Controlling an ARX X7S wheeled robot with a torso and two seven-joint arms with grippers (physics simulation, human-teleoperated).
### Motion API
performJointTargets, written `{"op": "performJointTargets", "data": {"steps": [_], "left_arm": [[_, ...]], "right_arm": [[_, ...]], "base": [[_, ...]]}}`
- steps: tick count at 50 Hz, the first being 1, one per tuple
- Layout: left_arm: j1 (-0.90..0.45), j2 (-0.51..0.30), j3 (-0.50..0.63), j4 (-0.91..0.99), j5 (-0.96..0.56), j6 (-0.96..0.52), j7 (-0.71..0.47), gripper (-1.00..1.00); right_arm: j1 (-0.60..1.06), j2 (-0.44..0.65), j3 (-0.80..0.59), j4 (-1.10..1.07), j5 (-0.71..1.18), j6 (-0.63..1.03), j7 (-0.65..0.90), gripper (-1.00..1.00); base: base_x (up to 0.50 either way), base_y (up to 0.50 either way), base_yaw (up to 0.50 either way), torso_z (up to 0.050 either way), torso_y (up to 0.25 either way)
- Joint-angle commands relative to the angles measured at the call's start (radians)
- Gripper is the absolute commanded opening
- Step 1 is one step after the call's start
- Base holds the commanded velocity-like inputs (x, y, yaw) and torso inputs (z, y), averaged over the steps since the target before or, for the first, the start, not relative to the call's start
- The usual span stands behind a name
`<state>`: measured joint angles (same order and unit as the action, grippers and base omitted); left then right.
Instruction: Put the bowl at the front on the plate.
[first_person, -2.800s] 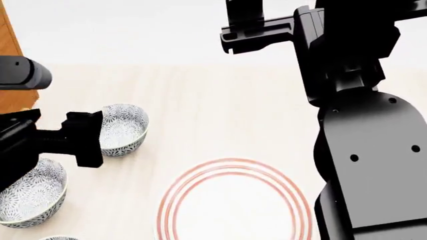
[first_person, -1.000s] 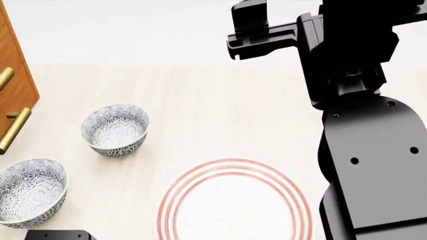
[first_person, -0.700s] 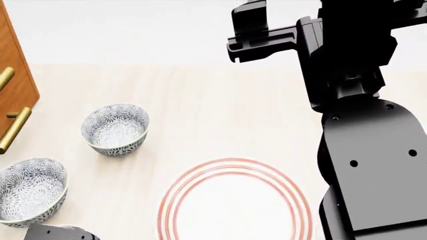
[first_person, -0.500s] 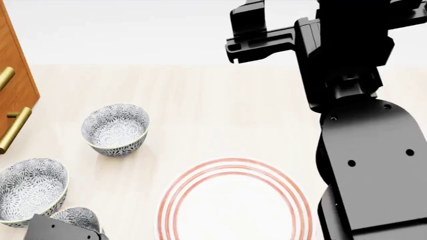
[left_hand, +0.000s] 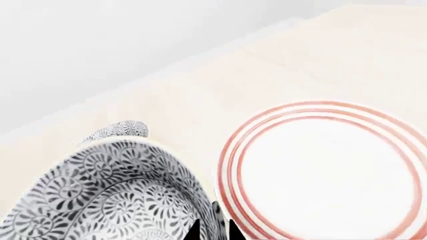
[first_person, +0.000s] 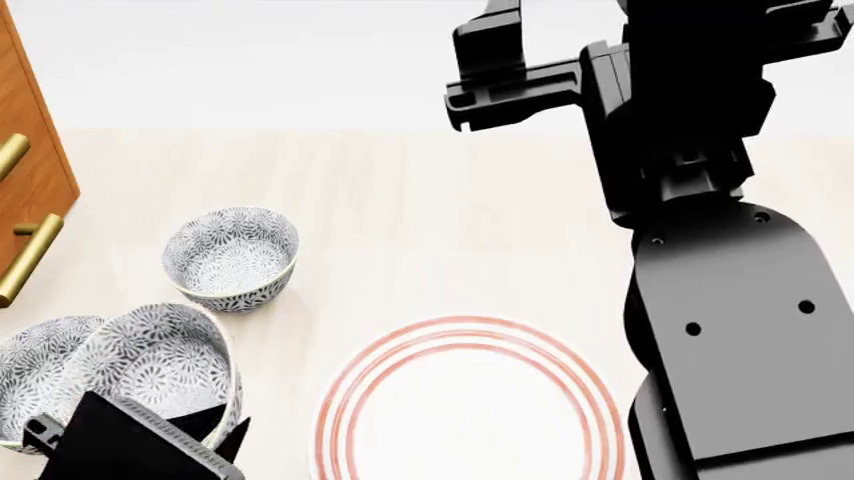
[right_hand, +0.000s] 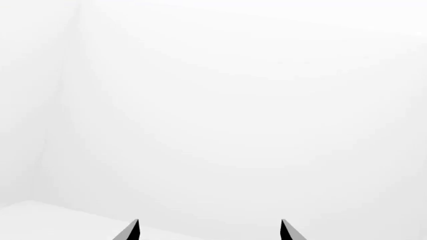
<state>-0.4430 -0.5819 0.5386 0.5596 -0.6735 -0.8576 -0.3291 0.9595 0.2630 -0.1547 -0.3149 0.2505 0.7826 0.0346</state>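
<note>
Holding: left gripper (first_person: 200, 425) jaws clamped on the bowl's (first_person: 154, 365) rim, lifted left of the plate (first_person: 467, 400).
Room: bare desk (first_person: 441, 230) beyond plate.
Bowl: grey-blue floral.
Right gripper (right_hand: 210, 231): jaws apart.

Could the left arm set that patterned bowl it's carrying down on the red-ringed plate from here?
Probably yes. The left pincer holds the bowl beside the plate, which lies bare with nothing between them.
</note>
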Motion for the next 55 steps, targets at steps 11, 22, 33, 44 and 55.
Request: {"op": "performJointTargets", "data": {"steps": [11,22,33,44,55], "left_arm": [[-0.308,-0.046,0.174,-0.12,0.19,0.121,0.293,-1.0],[-0.452,0.009,0.238,-0.367,0.269,0.337,0.519,-1.0],[-0.534,0.138,0.29,-0.725,0.294,0.607,0.762,-1.0],[-0.633,0.323,0.304,-1.218,0.346,0.929,0.923,-1.0],[-0.75,0.578,0.322,-1.813,0.356,1.292,1.155,-1.0]], "right_arm": [[-0.016,0.004,0.008,-0.011,0.016,-0.01,0.006,1.0],[-0.024,0.002,0.03,-0.021,0.036,-0.021,0.007,1.0],[-0.045,0.001,0.041,-0.012,0.046,-0.048,0.008,1.0],[-0.042,0.006,0.039,-0.024,0.057,-0.045,0.004,1.0],[-0.037,0.02,0.028,-0.033,0.059,-0.044,-0.001,1.0]], "base": [[0.0,0.0,0.0,0.0,0.0],[0.0,0.0,0.0,0.0,0.0],[0.0,0.0,0.0,0.0,0.0],[0.0,0.0,0.0,0.0,0.0],[0.0,0.0,0.0,0.0,0.001]]}}
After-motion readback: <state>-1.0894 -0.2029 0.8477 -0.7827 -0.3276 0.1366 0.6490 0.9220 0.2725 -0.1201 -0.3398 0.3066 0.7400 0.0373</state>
